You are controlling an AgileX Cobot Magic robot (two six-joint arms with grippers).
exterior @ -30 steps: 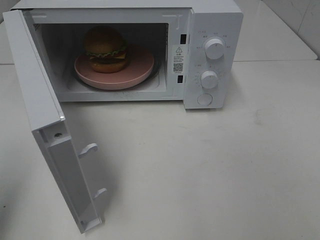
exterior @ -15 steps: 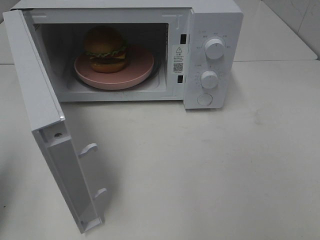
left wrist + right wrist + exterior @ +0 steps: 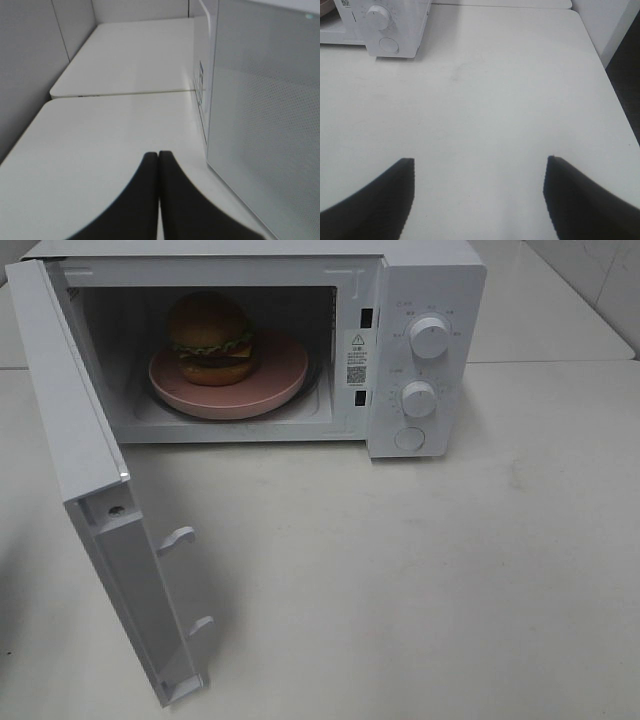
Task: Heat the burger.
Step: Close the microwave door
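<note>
Only the left gripper has moved. The burger (image 3: 210,340) looks soft and light; I'd lift it by the plate (image 3: 286,366) rim. Left pincer (image 3: 158,154) clenched empty, right pincer (image 3: 478,160) released.

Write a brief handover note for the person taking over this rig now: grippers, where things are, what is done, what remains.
Left gripper: shut, empty, beside the microwave door.
Right gripper: open, empty, over the table.
Burger: on the pink plate inside the microwave.
Done: burger loaded.
Left: shut the wide-open door, then likely turn the knobs to start heating.
</note>
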